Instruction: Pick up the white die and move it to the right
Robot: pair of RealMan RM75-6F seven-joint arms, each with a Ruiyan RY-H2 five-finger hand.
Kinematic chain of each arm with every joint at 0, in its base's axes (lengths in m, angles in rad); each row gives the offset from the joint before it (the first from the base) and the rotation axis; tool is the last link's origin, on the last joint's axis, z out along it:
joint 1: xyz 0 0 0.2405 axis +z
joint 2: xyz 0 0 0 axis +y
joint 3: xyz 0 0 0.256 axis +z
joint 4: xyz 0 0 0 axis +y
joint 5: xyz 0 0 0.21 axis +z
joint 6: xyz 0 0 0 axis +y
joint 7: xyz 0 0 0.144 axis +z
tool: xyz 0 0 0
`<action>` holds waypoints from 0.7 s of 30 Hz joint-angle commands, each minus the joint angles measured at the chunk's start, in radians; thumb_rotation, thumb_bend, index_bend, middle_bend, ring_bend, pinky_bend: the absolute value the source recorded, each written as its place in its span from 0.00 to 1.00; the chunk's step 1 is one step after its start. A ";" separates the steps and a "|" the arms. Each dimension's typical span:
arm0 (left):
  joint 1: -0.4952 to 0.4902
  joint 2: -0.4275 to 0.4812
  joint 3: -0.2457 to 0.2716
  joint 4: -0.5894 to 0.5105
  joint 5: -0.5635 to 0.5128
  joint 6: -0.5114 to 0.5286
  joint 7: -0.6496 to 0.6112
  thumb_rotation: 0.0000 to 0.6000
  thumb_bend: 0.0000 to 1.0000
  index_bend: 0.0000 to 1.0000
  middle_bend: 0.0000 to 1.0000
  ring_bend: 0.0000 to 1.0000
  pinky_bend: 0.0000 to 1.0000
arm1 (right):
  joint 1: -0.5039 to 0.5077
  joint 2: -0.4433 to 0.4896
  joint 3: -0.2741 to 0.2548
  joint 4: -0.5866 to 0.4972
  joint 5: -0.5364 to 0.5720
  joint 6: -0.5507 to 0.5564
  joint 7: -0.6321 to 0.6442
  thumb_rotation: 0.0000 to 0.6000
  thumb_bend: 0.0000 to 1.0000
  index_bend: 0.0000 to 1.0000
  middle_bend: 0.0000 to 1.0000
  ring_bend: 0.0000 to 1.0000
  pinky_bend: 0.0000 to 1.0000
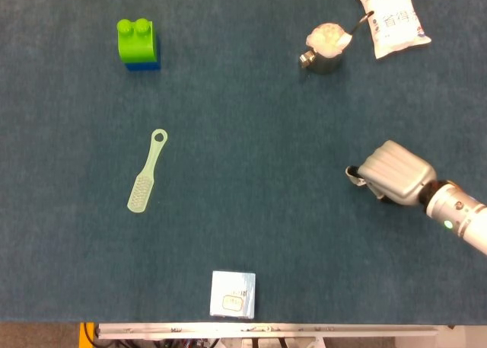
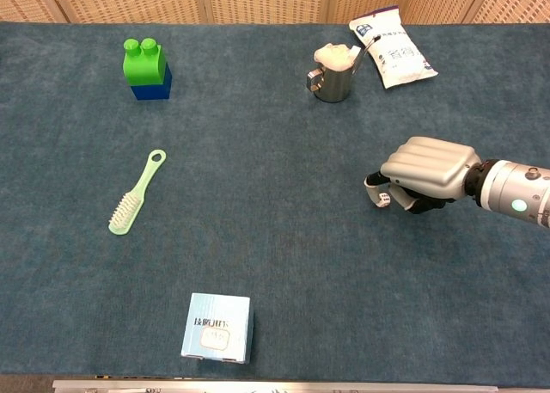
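Note:
The small white die peeks out under the front of my right hand, against the inside of one curled fingertip. In the head view the same hand sits at the right of the blue cloth, palm down, and covers nearly all of the die. Whether the die touches the cloth I cannot tell. My left hand shows in neither view.
A metal cup and a white packet lie at the back right. A green block on a blue one stands back left, a green brush lies at mid-left, and a pale box sits by the front edge.

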 commanded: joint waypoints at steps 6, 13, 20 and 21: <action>0.001 0.001 -0.001 -0.003 -0.002 -0.001 0.005 1.00 0.02 0.27 0.23 0.22 0.40 | -0.026 0.026 -0.004 -0.006 0.013 0.036 -0.013 1.00 1.00 0.42 1.00 1.00 1.00; 0.000 -0.001 -0.002 -0.005 -0.004 -0.003 0.011 1.00 0.02 0.27 0.23 0.22 0.40 | -0.043 0.039 -0.009 -0.005 -0.004 0.057 0.013 1.00 1.00 0.42 1.00 1.00 1.00; 0.001 0.000 -0.003 -0.007 -0.005 -0.002 0.014 1.00 0.02 0.27 0.23 0.22 0.40 | -0.043 0.039 -0.013 -0.016 -0.054 0.067 0.045 1.00 1.00 0.42 1.00 1.00 1.00; 0.001 0.000 -0.003 -0.007 -0.005 -0.002 0.014 1.00 0.02 0.27 0.23 0.22 0.40 | -0.041 0.036 -0.013 -0.016 -0.057 0.064 0.045 1.00 1.00 0.42 1.00 1.00 1.00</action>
